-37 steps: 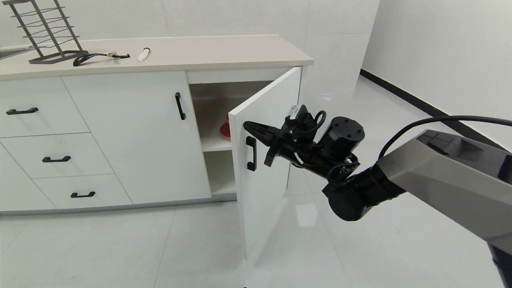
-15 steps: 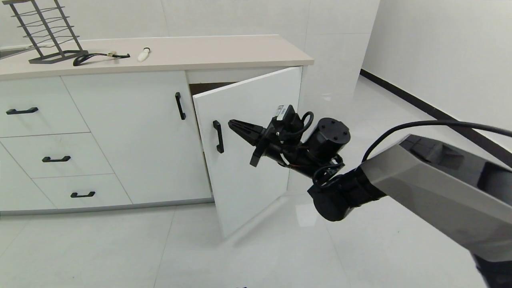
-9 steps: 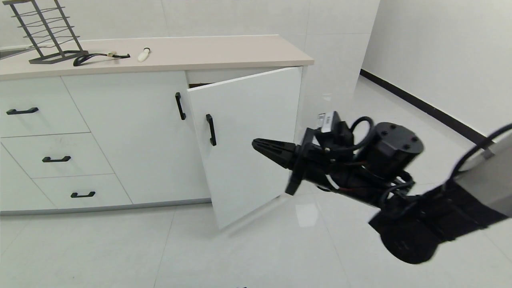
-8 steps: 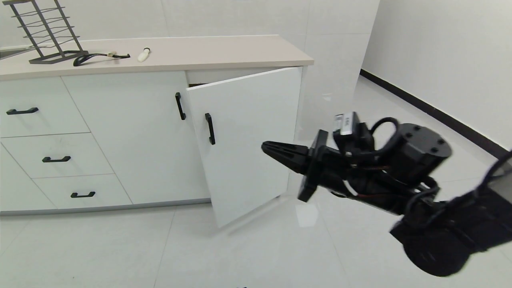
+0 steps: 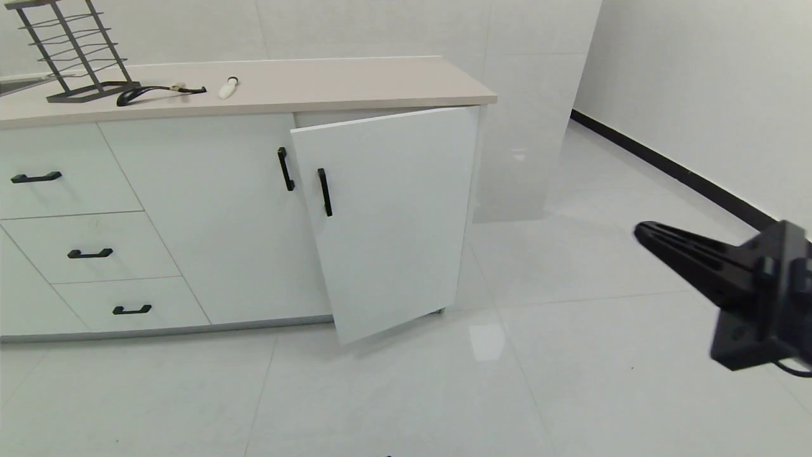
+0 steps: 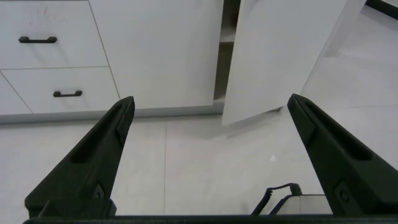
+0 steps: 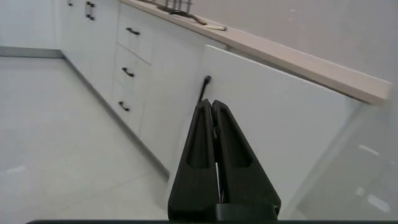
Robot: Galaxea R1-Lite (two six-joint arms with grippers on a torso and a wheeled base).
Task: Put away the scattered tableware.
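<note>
Right gripper (image 5: 644, 231) withdrawn, jaws pressed together; white door (image 5: 393, 209) nearly closed. Left gripper (image 6: 211, 99) spread. Black ladle (image 5: 136, 92) on counter (image 5: 355, 82).

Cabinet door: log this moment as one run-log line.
cabinet door ajar | right gripper shut, empty, apart from door | left gripper open, empty | black ladle lying on countertop

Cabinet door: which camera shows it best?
The head view: the whole door shows, slightly ajar, with its handle. The left wrist view shows its lower part and the gap; the right wrist view shows it partly behind the shut right claw.
</note>
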